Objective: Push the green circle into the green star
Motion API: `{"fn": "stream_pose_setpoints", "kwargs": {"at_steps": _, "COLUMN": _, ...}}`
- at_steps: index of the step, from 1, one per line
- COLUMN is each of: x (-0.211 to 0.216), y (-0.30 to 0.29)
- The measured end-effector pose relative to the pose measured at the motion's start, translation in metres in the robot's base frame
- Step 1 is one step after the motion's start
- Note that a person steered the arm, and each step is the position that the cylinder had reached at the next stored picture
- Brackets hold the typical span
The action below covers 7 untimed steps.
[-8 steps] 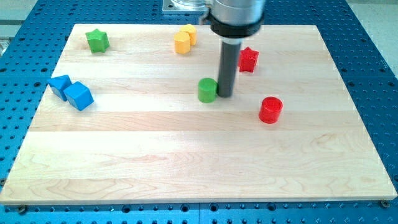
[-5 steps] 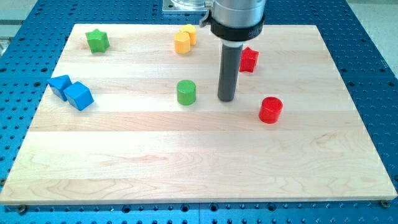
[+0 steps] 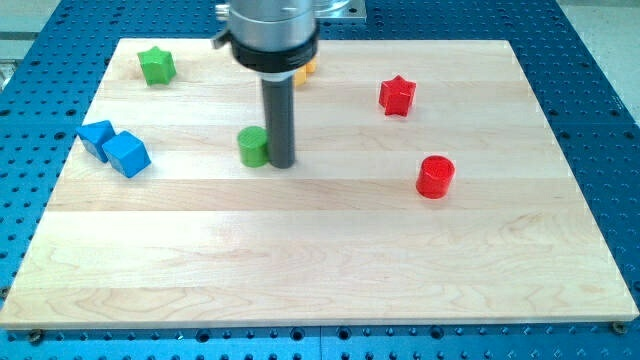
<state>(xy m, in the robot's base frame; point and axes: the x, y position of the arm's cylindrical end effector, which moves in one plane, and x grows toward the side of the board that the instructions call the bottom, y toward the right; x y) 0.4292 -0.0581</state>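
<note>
**A:** Camera view, near to far: bare wooden board [image 3: 300, 270] at the view's bottom, then the red cylinder [image 3: 435, 176] toward the right, and at mid-board the rod's tip [image 3: 281, 163] set against the right side of the green circle [image 3: 253, 146]. How does the desk read the contact?

**B:** Touching or as good as touching; no gap shows between them. The rod has no jaws to open or close and holds nothing: it can only shove. The two blue blocks [image 3: 115, 146] sit at the left edge, level with the circle.

**A:** And the far row?

**B:** The red star [image 3: 397, 95] to the right, a yellow block [image 3: 305, 68] mostly hidden behind the arm's housing, and the green star [image 3: 156, 65] in the top-left corner, well apart from the circle.

**A:** So which step?

**B:** Mid-push, by the look of it. The star lies up and to the left, so the next move likely calls for the tip to work round below-right of the circle and drive it diagonally, passing above the blue blocks.
</note>
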Motion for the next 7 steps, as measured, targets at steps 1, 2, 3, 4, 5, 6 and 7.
{"fn": "stream_pose_setpoints", "kwargs": {"at_steps": 1, "x": 0.007, "y": -0.047}}
{"fn": "stream_pose_setpoints", "kwargs": {"at_steps": 2, "x": -0.008, "y": -0.067}}
{"fn": "stream_pose_setpoints", "kwargs": {"at_steps": 3, "x": -0.036, "y": -0.073}}
{"fn": "stream_pose_setpoints", "kwargs": {"at_steps": 4, "x": 0.003, "y": -0.080}}
{"fn": "stream_pose_setpoints", "kwargs": {"at_steps": 5, "x": -0.035, "y": -0.095}}
{"fn": "stream_pose_setpoints", "kwargs": {"at_steps": 6, "x": -0.102, "y": -0.095}}
{"fn": "stream_pose_setpoints", "kwargs": {"at_steps": 7, "x": -0.117, "y": -0.095}}
